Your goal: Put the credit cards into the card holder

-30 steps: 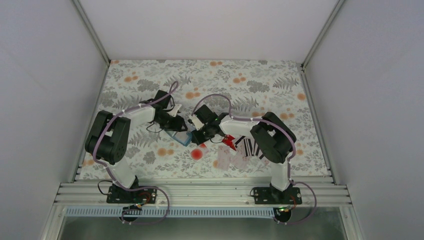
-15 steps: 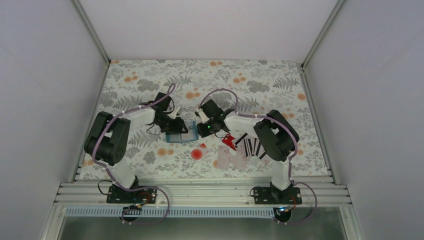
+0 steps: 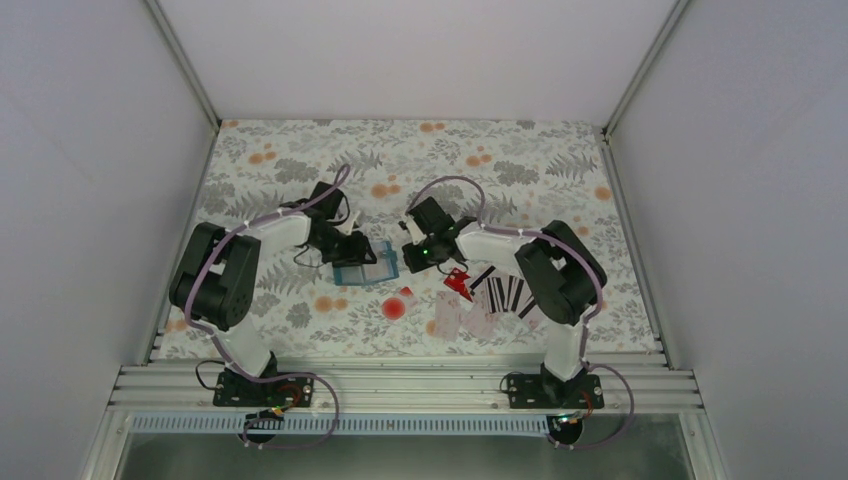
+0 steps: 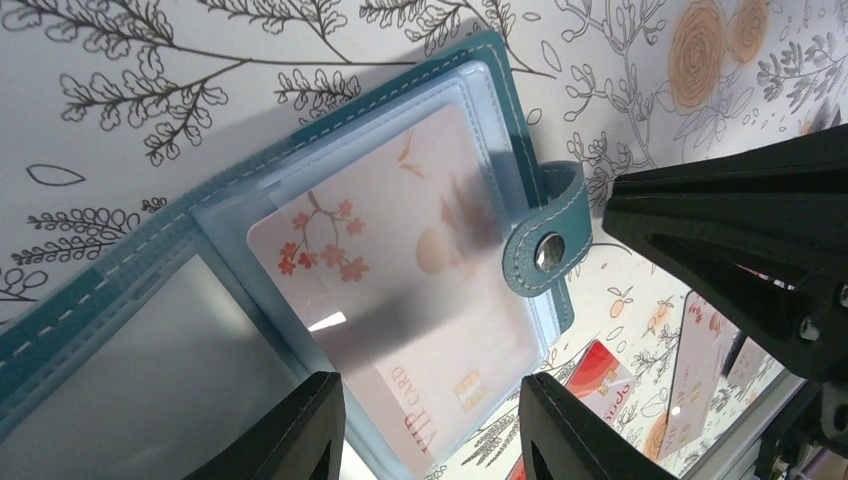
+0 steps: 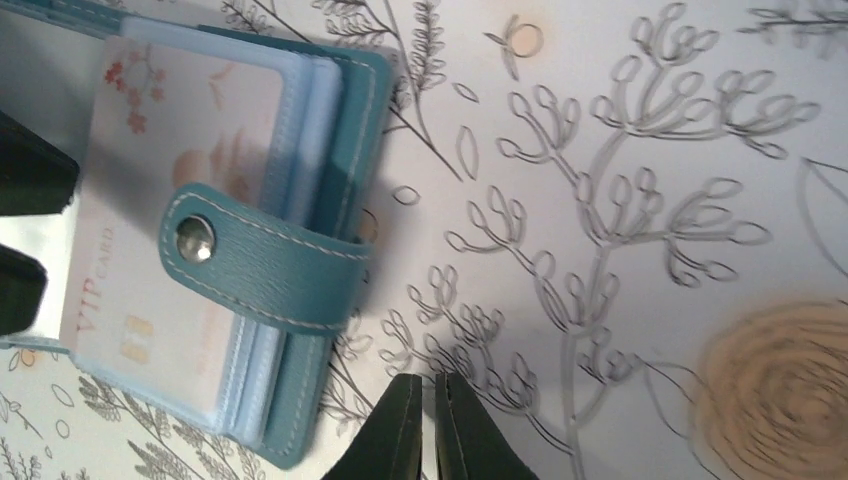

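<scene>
The blue card holder [image 3: 365,268] lies open on the flowered cloth, its tab [image 4: 545,245] folded over the pages. A pale pink card [image 4: 400,260] sits in the top clear sleeve. My left gripper [image 4: 430,430] hovers right over the holder [image 4: 480,70], jaws apart, the sleeved card showing between them. My right gripper [image 5: 430,420] is shut and empty, on the cloth just right of the holder [image 5: 350,150]. Loose credit cards lie near the right arm: a red one [image 3: 458,283], black-striped ones [image 3: 505,293] and pale ones [image 3: 450,315].
A round red spot [image 3: 395,308] marks the cloth near the holder. The right arm's black body [image 4: 740,250] looms close on the right in the left wrist view. White walls close in the table on three sides.
My right gripper has drawn back from over the holder's right part, up and to the right, leaving the holder uncovered. The left gripper has stayed where it was.
</scene>
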`<action>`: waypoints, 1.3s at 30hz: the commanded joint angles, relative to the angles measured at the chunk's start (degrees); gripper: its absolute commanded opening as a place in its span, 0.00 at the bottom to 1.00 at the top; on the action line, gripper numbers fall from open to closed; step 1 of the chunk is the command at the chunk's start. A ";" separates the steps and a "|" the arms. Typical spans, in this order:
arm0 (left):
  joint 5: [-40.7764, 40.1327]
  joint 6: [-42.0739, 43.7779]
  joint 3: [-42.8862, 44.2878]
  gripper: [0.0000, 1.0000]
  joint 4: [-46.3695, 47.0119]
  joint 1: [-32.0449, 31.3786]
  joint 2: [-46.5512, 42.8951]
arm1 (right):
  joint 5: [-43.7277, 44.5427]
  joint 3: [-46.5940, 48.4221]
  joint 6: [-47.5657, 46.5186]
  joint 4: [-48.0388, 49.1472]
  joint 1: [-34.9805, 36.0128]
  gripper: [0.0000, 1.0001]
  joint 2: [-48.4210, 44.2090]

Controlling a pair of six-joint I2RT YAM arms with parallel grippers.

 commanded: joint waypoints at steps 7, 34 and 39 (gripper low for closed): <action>-4.36 0.15 5.37 0.45 -7.08 -0.29 -3.82 | -1.22 -1.32 -1.55 -2.34 -1.29 0.09 -8.82; -6.27 7.00 -1.39 0.28 -2.81 -0.64 -8.66 | -26.70 8.37 -2.58 0.45 -1.15 0.47 -1.61; -7.68 7.28 -2.42 0.27 -2.55 -0.64 -7.01 | -26.96 10.02 -2.46 -1.16 -0.57 0.47 1.92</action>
